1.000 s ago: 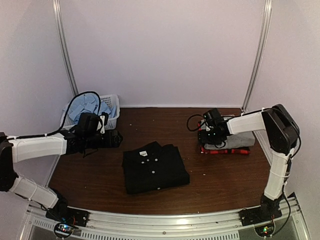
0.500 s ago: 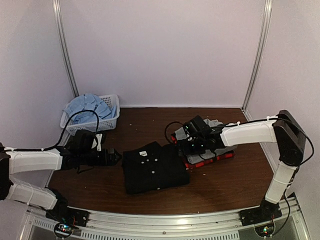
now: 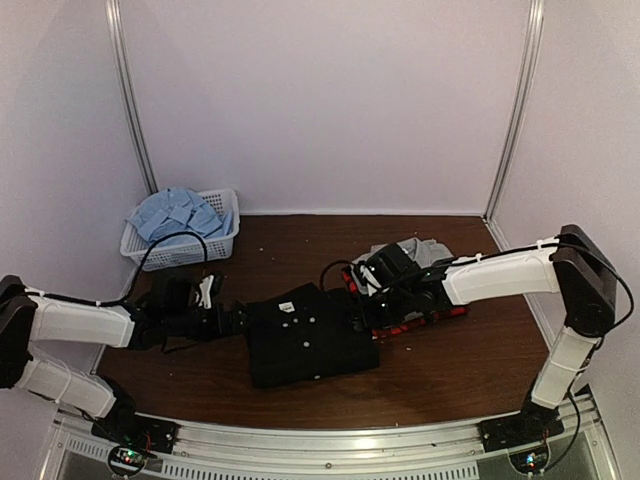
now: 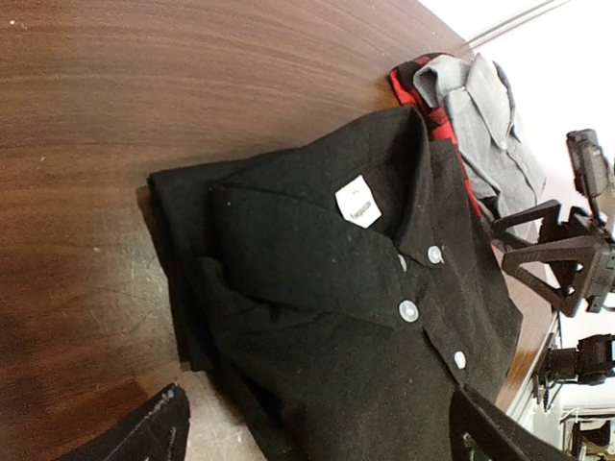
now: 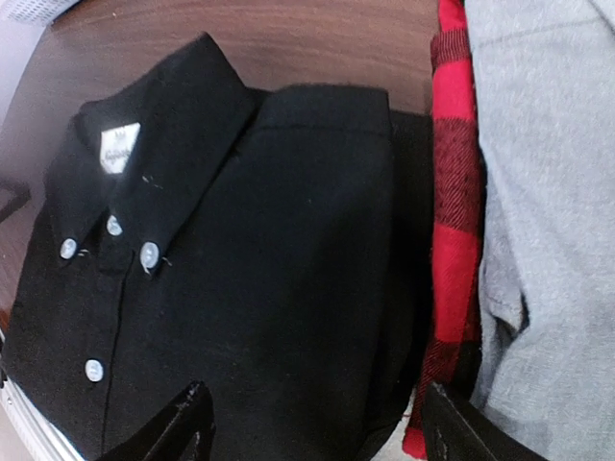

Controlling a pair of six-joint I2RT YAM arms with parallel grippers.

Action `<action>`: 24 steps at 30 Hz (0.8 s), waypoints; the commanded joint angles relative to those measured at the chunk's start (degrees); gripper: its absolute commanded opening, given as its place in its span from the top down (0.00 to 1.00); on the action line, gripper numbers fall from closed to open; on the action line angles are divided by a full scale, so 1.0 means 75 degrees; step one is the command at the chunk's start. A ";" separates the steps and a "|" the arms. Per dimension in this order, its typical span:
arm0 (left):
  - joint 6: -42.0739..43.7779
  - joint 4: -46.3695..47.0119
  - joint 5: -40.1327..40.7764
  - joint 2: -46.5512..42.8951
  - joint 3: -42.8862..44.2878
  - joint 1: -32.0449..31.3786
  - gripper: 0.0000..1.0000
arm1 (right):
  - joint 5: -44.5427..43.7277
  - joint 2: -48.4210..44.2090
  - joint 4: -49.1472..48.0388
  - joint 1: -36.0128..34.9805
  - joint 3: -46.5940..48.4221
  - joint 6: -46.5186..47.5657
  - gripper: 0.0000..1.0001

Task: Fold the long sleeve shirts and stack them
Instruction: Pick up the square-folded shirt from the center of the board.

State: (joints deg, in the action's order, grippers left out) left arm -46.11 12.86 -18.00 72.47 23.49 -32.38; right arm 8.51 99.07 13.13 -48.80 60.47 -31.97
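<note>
Nearest the arms' bases, the black shirt (image 3: 310, 340) lies folded about mid-table (image 3: 450, 375), collar toward the back and front side up. A white label (image 4: 358, 202) shows inside the collar, and pale buttons (image 5: 149, 255) run down the front.

The left gripper (image 3: 238, 318) sits low at the shirt's left edge, pointing right along the table. Its jaws stand wide open. In the left wrist view one finger shows at each lower corner, and the shirt lies spread between and beyond them, ungripped.

The right gripper (image 5: 314, 394) reaches in from the other side, over the shirt's right edge. Its jaws are also spread wide — one finger over black cloth, the other over the line where plaid meets grey. The cloth under them lies flat, and none looks pinched.

Just behind and to the right is the plaid shirt (image 5: 454, 240), red and black and folded, its edge against the black one. The grey shirt (image 3: 425, 250) lies on top of it.

Farthest off, in the back left corner, the basket (image 3: 228, 228) holds the blue shirt (image 3: 175, 212) — crumpled, heaped above the rim, well apart from the others.
</note>
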 commanded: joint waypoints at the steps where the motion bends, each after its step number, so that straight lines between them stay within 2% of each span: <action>1: -0.0285 0.0695 -0.0291 0.0268 -0.0117 -0.0088 0.06 | 0.0603 0.0370 -0.0584 -0.0147 -0.0306 -0.0224 0.26; 6: -0.0247 0.0544 -0.0176 0.0322 -0.0090 -0.0089 0.09 | 0.0785 0.0649 -0.0840 -0.0534 -0.0434 -0.0406 0.28; 14: 0.0289 -0.0460 0.0333 0.0215 0.0160 -0.0089 0.09 | 0.0755 0.0866 -0.1061 -0.1220 -0.0296 -0.0875 0.27; 19: 0.0575 -0.1135 0.0294 0.0326 0.0376 -0.0019 0.05 | 0.0277 0.0586 -0.0954 -0.0985 -0.0620 -0.1149 0.23; 24: 0.0936 -0.1288 -0.0290 0.0641 0.0560 0.0465 0.04 | 0.0086 0.0337 -0.1002 -0.0671 -0.0960 -0.1333 0.22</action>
State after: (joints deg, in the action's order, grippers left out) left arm -42.57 4.75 -17.34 75.18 25.47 -31.31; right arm 12.36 103.31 4.45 -55.77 55.94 -39.72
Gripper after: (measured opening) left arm 0.959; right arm 0.776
